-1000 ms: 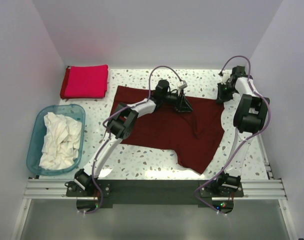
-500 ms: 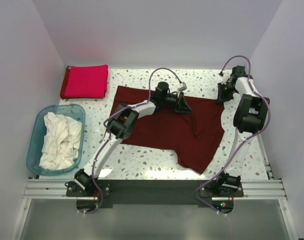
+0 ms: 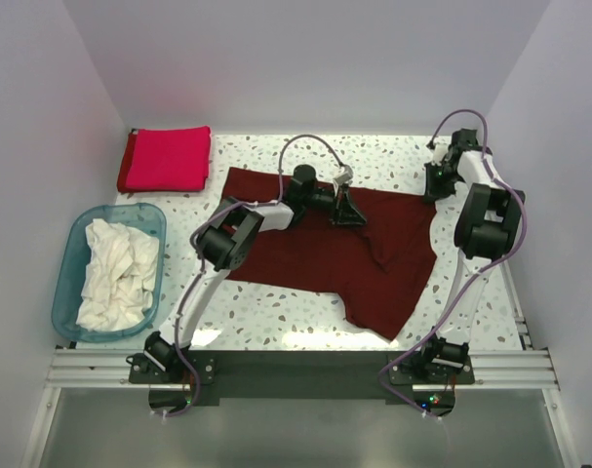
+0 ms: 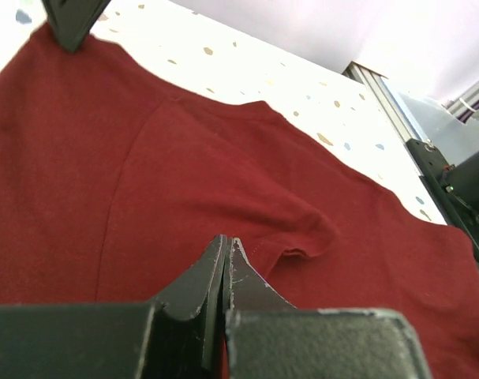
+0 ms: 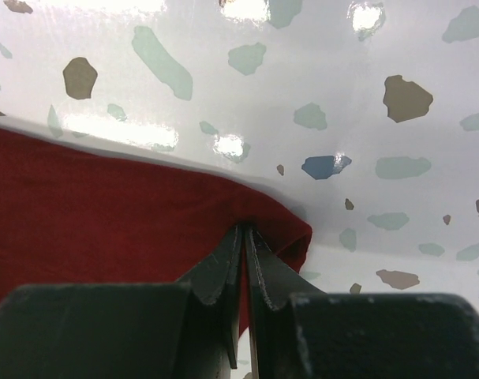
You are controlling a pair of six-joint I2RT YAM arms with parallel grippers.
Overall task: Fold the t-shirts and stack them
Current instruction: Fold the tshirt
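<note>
A dark maroon t-shirt (image 3: 315,258) lies spread across the middle of the table. My left gripper (image 3: 347,216) is shut above its cloth near the upper middle; in the left wrist view the fingertips (image 4: 226,241) are over the fabric (image 4: 144,158) beside a small pucker. My right gripper (image 3: 432,193) is shut on the shirt's far right corner, and the cloth (image 5: 105,197) folds around its tips (image 5: 245,229). A crimson-red t-shirt (image 3: 166,159) lies folded at the back left. White t-shirts (image 3: 115,273) sit crumpled in the tub.
The translucent blue tub (image 3: 66,244) stands at the left edge of the table. White walls close in the back and both sides. Speckled tabletop (image 3: 276,312) shows in front of the maroon shirt, and both arm bases sit at the near edge.
My left gripper has closed above the maroon shirt and shifted a little to the left. The right gripper has stayed put on the corner.
</note>
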